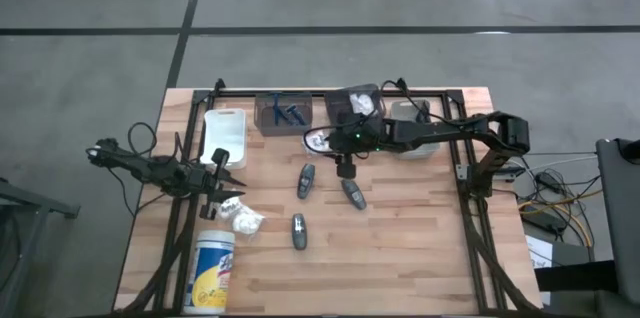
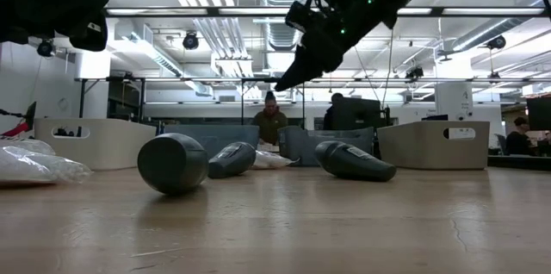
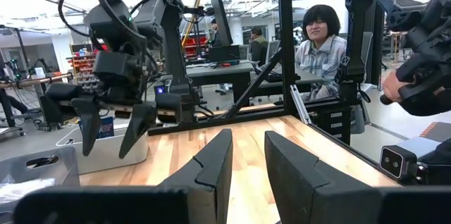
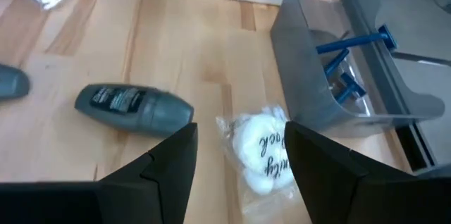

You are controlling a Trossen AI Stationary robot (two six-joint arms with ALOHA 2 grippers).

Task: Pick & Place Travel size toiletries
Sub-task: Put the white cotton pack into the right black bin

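Note:
Three dark grey tubes lie on their sides in the middle of the wooden table. A small white packet lies flat on the wood beside a grey bin that holds thin blue sticks. My right gripper hangs open above that packet, clear of it, with nothing between its fingers; the low view shows the right gripper well above the tubes. More white packets lie near the left side. My left gripper waits open and level at the table's left edge.
Along the far edge stand a white bin, a dark bin with white items and a clear bin. A tall white canister lies at the near left. People sit in the room beyond the table.

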